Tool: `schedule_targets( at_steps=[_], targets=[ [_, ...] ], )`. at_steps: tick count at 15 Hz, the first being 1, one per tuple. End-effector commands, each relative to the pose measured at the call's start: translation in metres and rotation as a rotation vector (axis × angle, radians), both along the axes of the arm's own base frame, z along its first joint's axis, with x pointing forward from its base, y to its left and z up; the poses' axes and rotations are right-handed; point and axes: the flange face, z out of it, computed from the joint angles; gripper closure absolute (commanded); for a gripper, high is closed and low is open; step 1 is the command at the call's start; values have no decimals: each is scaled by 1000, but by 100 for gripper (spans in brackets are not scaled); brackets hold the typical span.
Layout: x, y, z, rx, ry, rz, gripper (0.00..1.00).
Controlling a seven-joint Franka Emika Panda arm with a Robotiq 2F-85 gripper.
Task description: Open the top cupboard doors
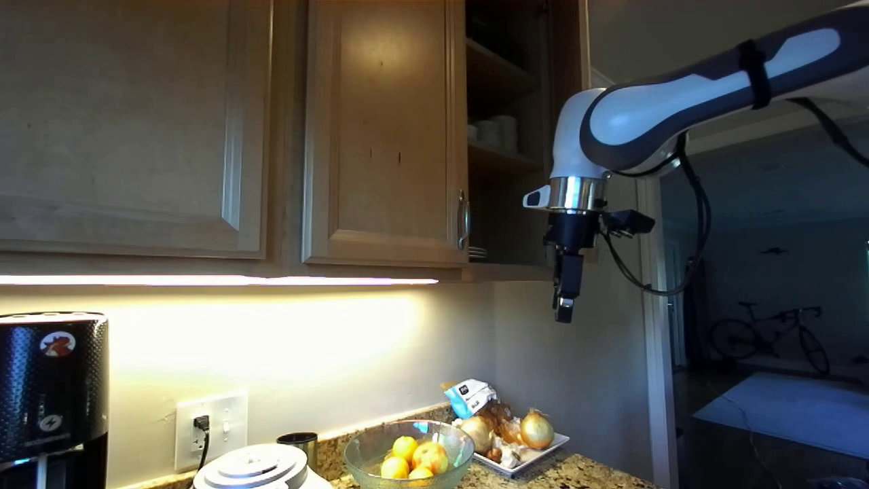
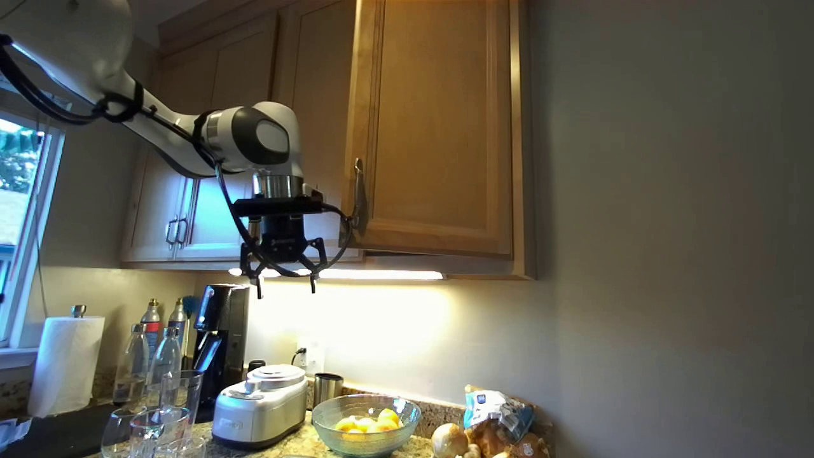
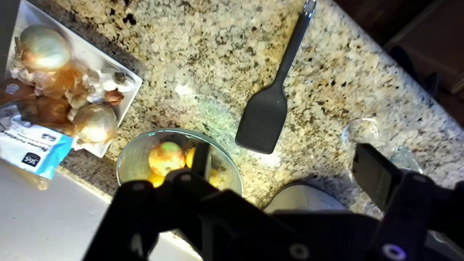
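The left top cupboard door (image 1: 383, 142) is shut and has a slim silver handle (image 1: 464, 219). The right top cupboard door (image 2: 439, 140) stands partly swung out, its handle (image 2: 358, 191) at the free edge; it shows nearly edge-on in an exterior view (image 1: 569, 47). Dark shelves (image 1: 499, 159) show inside the right half. My gripper (image 2: 286, 289) points down in front of the cupboard, fingertips below the doors' bottom edges; it also shows in an exterior view (image 1: 563, 309). In the wrist view the gripper (image 3: 284, 159) is open and empty. I see no contact with either door.
Below on the granite counter are a glass fruit bowl (image 1: 363, 462), an onion tray (image 1: 553, 445), a black spatula (image 3: 262, 119), a white appliance (image 2: 261, 407) and drinking glasses (image 2: 159, 420). A handleless-looking door (image 1: 122, 122) is at the side. A light strip (image 1: 204, 280) runs under the cupboards.
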Motion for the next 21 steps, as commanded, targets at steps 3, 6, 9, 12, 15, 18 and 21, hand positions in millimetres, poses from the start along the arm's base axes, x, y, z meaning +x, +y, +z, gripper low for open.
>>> schedule_targets(
  at_steps=[3, 6, 9, 12, 15, 18, 21],
  targets=[
    [22, -12, -11, 61, -51, -265, 0],
    [33, -35, -15, 97, -99, -405, 0],
    [42, -42, -15, 141, -140, -523, 0],
    [47, -66, -16, 173, -200, -650, 0],
    [42, -94, -14, 186, -260, -789, 0],
    [30, -124, -17, 141, -294, -906, 0],
    [10, -167, -24, 79, -291, -1027, 0]
  ],
)
